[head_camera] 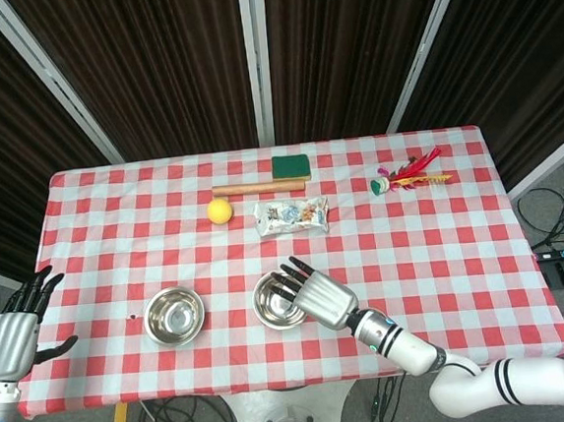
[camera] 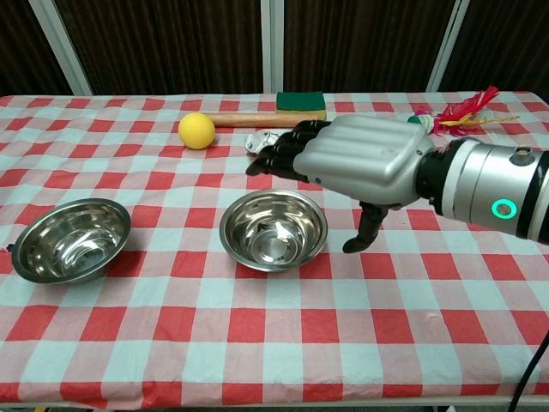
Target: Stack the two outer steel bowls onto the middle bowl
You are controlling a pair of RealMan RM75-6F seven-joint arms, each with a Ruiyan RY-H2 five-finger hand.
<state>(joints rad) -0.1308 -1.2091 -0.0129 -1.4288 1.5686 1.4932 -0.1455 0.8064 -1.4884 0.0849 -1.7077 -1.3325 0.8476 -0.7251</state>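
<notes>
One steel bowl (head_camera: 173, 316) (camera: 72, 239) stands alone at the front left of the checked table. The middle bowl (head_camera: 273, 304) (camera: 273, 229) sits near the table's centre front, and the bowl carried earlier is nested in it. My right hand (head_camera: 314, 295) (camera: 356, 159) hovers just above and to the right of this stack, palm down, holding nothing. Its fingers (camera: 279, 154) are stretched out and its thumb hangs down beside the rim. My left hand (head_camera: 12, 338) stays off the table's left edge, fingers spread, empty, seen only in the head view.
Along the back are a yellow ball (head_camera: 221, 210) (camera: 196, 130), a wooden stick (head_camera: 257, 187), a green sponge (head_camera: 291, 166), a snack packet (head_camera: 291, 215) and a red feather shuttlecock (head_camera: 412, 175). The table's front edge runs close below the bowls.
</notes>
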